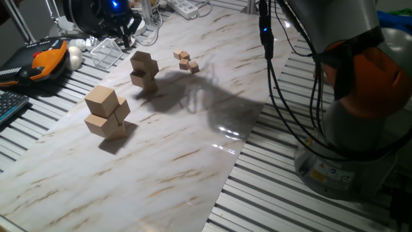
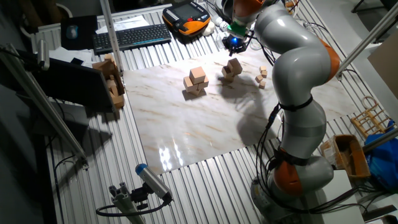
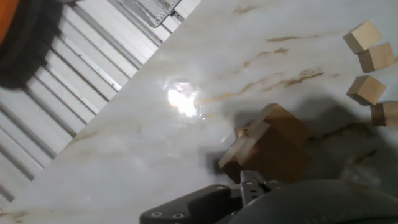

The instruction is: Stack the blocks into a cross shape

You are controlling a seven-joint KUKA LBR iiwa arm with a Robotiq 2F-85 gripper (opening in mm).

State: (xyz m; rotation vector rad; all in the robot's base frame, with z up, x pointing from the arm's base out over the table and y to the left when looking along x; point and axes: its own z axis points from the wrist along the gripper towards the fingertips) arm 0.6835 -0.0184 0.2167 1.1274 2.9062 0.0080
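Note:
The blocks [image 1: 143, 69] stand as a small pile of mid-sized tan cubes at the far side of the marble board [image 1: 167, 161], the top one turned askew. They show in the other fixed view as blocks [image 2: 232, 68] and fill the lower middle of the hand view as blocks [image 3: 270, 146]. My gripper [image 1: 124, 37] hangs above and behind the pile, apart from it, shut and holding nothing; it also appears as gripper [image 2: 234, 43]. One fingertip [image 3: 250, 184] shows at the bottom of the hand view.
A pile of bigger tan cubes [image 1: 106, 113] stands left of the blocks. Tiny tan cubes [image 1: 185, 61] lie to their right. Off the board sit a clear box [image 1: 106, 51], an orange pendant [image 1: 48, 57], a keyboard [image 2: 130, 37] and the robot base [image 1: 360, 129].

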